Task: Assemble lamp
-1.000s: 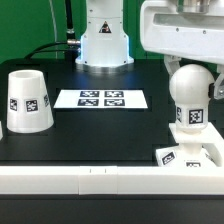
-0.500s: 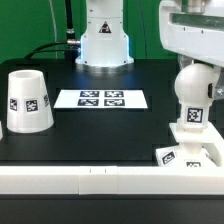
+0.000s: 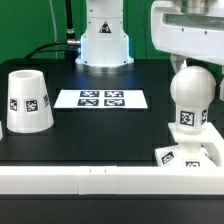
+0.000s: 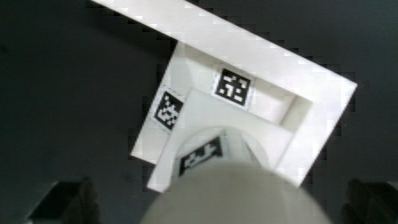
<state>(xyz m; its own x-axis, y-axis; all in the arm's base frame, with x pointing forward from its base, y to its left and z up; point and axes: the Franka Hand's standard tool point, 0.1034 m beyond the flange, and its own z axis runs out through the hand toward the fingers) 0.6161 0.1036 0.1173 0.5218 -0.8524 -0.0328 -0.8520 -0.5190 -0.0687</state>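
The ball-shaped white bulb point(image 3: 191, 95) stands upright with its neck in the flat square base point(image 3: 190, 152) at the exterior view's right, near the table's front. My gripper point(image 3: 190, 62) hangs with its fingers on either side of the bulb's top. In the wrist view the bulb point(image 4: 222, 185) fills the space between my gripper's point(image 4: 217, 205) two dark fingers point(image 4: 68, 200). A gap shows on each side, so the jaws are open. The tagged base point(image 4: 267, 80) lies beneath. The tapered shade point(image 3: 27, 100) stands apart at the exterior view's left.
The marker board point(image 3: 100, 98) lies flat in the middle of the black table. The robot's white pedestal point(image 3: 104, 40) stands behind it. A white ledge point(image 3: 90, 180) runs along the table's front edge, just in front of the base.
The gripper moved a little toward the exterior view's right, then back toward its left. The shade and the marker board have not moved.
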